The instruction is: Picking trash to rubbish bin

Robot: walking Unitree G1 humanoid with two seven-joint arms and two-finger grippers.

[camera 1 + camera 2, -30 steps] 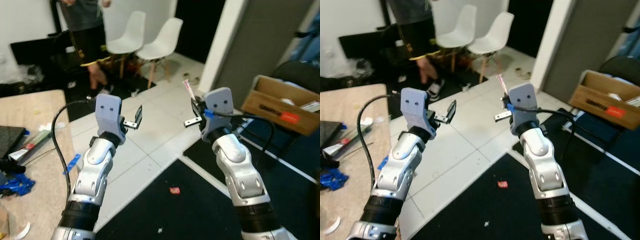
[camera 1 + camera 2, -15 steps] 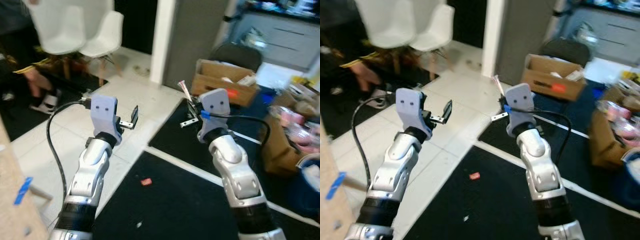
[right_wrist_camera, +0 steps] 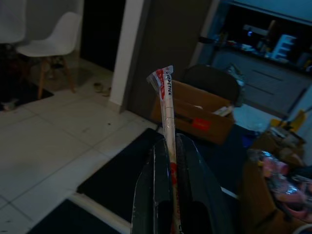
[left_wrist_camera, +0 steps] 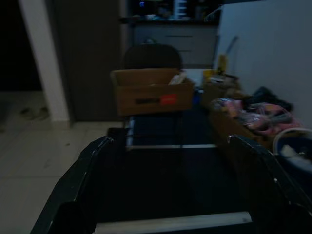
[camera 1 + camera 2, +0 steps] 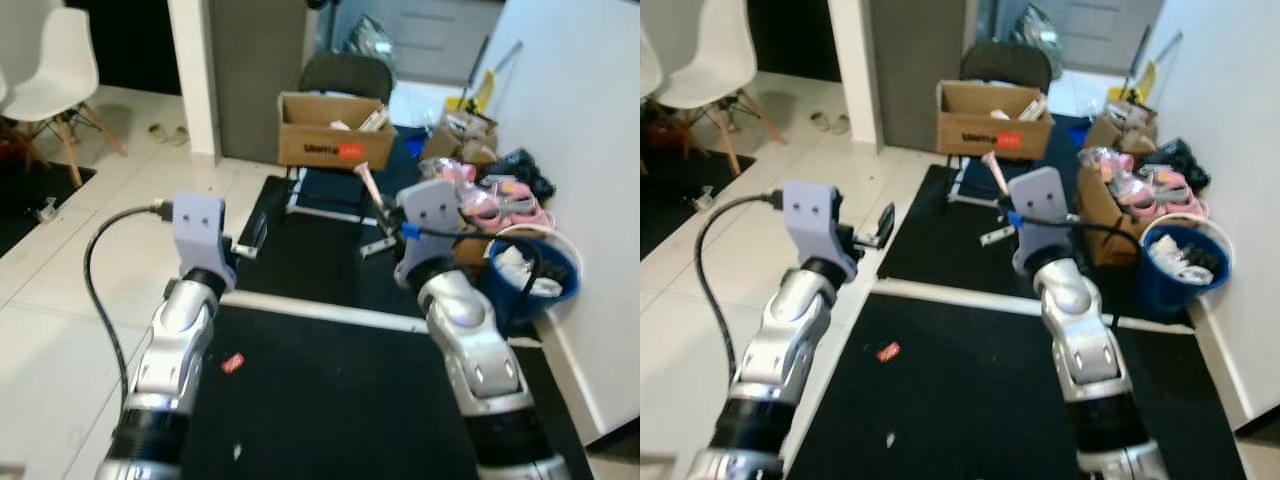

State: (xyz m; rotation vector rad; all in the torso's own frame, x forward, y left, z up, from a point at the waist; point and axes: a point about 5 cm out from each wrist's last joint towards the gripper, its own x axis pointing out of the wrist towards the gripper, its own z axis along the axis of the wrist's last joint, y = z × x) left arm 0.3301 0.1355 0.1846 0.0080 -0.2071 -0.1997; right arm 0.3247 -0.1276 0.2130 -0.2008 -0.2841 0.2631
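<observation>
Right gripper (image 3: 170,195) jaws pinch a wrapper stick (image 3: 167,117); left gripper (image 4: 168,183) jaws gape empty over black mat (image 5: 970,380).

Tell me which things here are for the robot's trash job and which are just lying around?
For the job:
- thin wrapper stick, pinched in the right gripper
- blue bin by the wall
- red scrap on the black mat
- left gripper, open

Just lying around:
- cardboard box
- white chair
- box of pink things
</observation>
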